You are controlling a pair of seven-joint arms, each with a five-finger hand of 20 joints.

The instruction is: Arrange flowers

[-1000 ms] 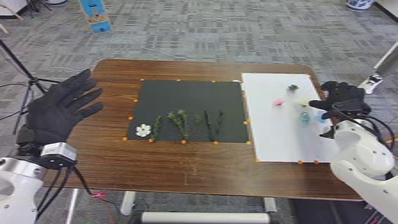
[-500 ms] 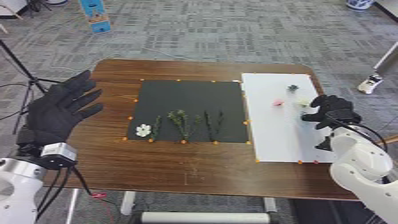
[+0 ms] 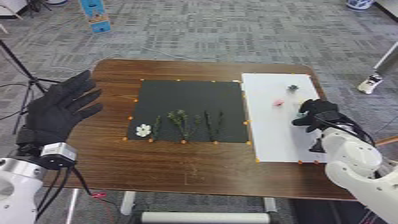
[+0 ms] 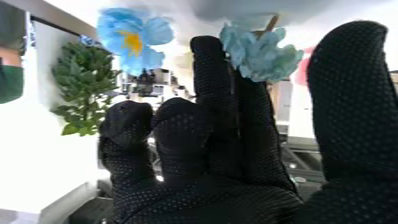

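The left hand (image 3: 55, 110) hung open by the table (image 3: 178, 177). The black sheet (image 3: 188, 95) held a white flower (image 3: 143, 130). Low over the white sheet (image 3: 277, 135), the right hand (image 3: 324, 112) was open beside the teal flower (image 4: 256, 52); picking seemed underway, a gentle pinch next. Beyond lay the pink flower (image 3: 278, 102).

A robotics lab in an office-like room is being suggested: grey carpet tiles (image 3: 213, 30) are being seen across the floor, a dark tripod (image 3: 33, 79) is being spotted beside the table (image 3: 107, 170), and white robot arms (image 3: 355, 160) are being shown with black cables (image 3: 81, 181) trailing.
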